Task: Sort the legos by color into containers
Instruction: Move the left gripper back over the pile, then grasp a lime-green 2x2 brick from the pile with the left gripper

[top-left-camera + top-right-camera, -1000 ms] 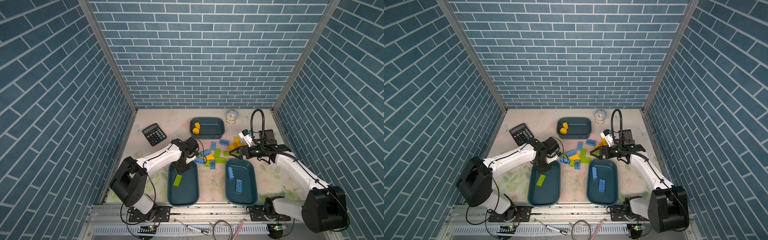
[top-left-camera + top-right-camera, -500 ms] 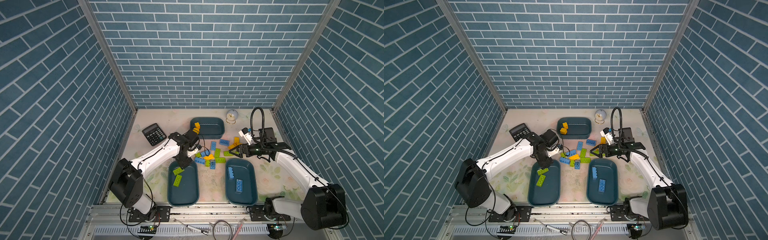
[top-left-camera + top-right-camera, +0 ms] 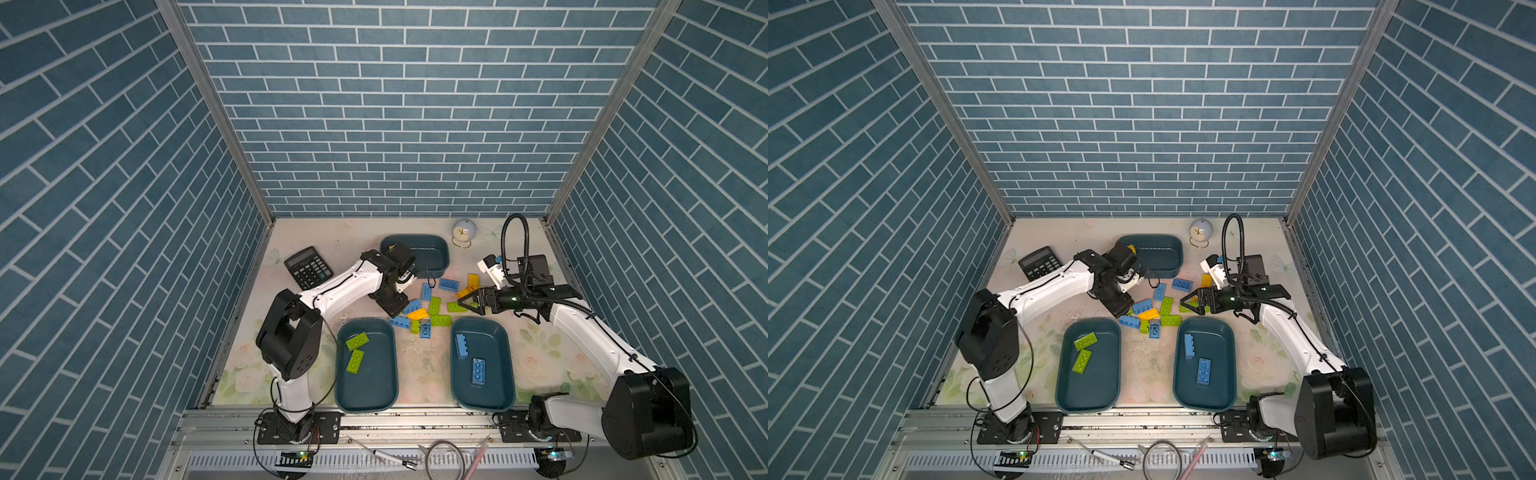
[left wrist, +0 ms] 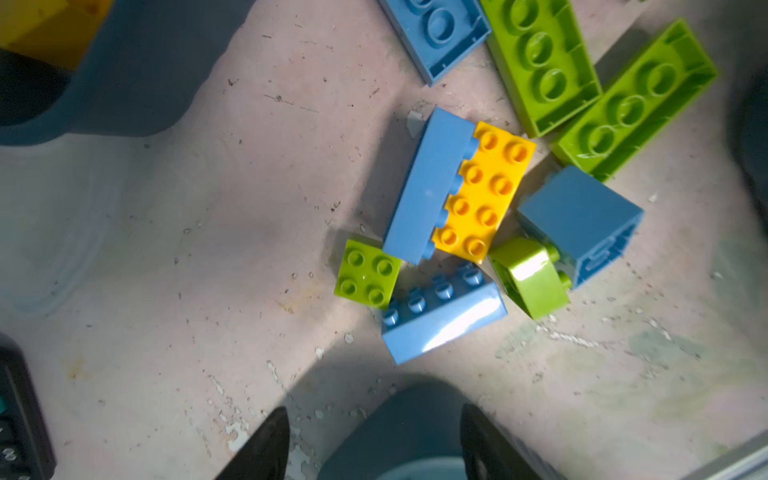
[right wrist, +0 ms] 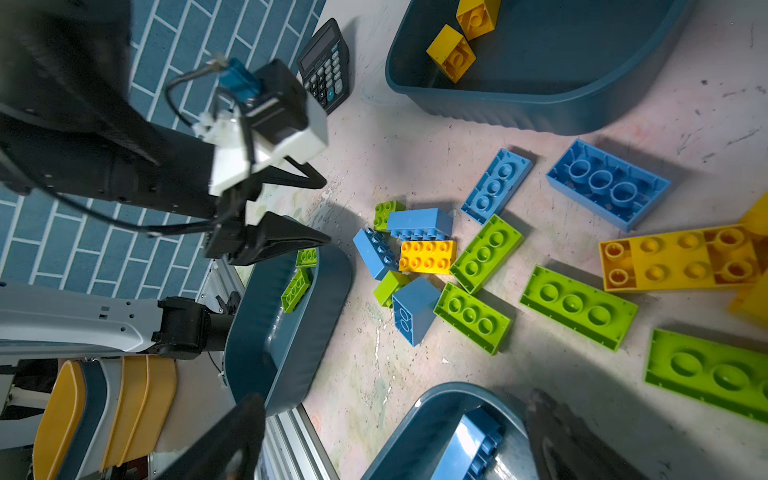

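Having dropped a green lego into its container, left tool hangs released, seemingly empty; right tool released.

Robot lab test cell, not a lived-in room. Three blue brick-pattern walls box me in, framed by bare aluminium posts. The table wears a scuffed, scratched floral sheet. Along its front edge runs an aluminium rail; both my arm bases are bolted to it, with a slotted cable duct below. In the right wrist view, what look like stacked chairs stand outside the cell.
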### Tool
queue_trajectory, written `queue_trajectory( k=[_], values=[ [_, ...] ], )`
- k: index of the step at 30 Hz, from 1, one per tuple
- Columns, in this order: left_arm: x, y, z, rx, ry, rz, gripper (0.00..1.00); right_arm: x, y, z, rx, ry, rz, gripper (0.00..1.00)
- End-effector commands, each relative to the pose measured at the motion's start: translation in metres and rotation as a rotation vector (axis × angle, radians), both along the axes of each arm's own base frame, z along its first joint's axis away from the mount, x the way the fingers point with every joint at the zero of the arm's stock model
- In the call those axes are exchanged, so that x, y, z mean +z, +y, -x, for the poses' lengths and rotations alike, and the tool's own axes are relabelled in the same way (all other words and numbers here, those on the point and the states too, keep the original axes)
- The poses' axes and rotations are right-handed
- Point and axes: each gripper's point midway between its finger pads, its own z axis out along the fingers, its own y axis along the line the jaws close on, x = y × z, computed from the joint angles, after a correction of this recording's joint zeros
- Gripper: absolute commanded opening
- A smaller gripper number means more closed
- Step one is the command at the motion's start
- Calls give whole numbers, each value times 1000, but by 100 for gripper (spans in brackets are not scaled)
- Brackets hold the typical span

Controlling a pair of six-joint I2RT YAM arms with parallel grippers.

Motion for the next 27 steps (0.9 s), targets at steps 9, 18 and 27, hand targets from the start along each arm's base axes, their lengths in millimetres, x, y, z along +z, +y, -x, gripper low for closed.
queue_trajectory(
  k=[9, 18, 27],
  values=[
    [-35, -20, -37, -7, -55, -1, 66, -3, -2, 3, 5, -23, 25, 98],
    [-58, -12, -32, -28, 6, -43, 61, -5, -4, 5, -2, -18, 35, 98],
    [-67, 0, -23, -51, 55, -53, 52, -4, -4, 3, -4, -13, 33, 97]
  ],
)
